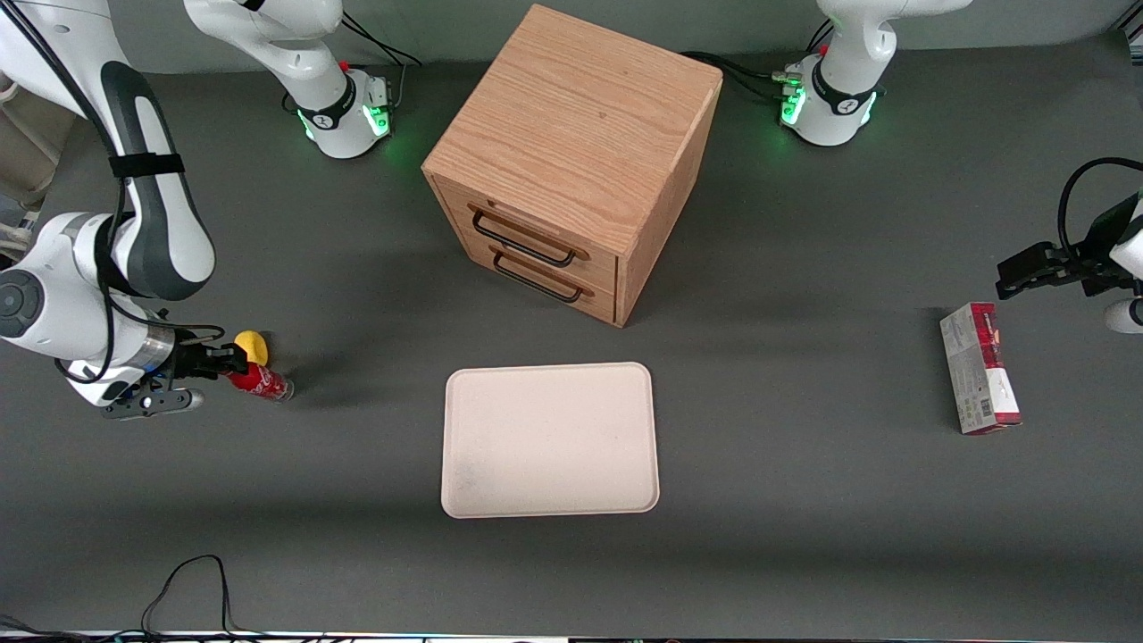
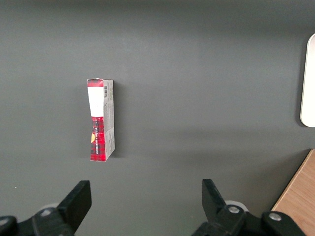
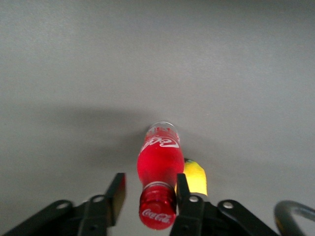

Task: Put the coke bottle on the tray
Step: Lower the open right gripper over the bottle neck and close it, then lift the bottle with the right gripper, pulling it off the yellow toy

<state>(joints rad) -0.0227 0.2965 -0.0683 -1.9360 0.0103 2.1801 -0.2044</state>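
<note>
- The black two-finger gripper (image 3: 150, 194) is at the working arm's end of the table; its fingers (image 3: 117, 192) are spread, above the bottle without clamping it
- The tiny red coke bottle with red cap (image 1: 260, 381) stands on the grey table (image 1: 804, 500), touching a small yellow rounded object (image 1: 253, 346)
- The cream-white rectangular tray (image 1: 550, 439) lies well apart, in front of the wooden two-drawer cabinet (image 1: 571, 161)
</note>
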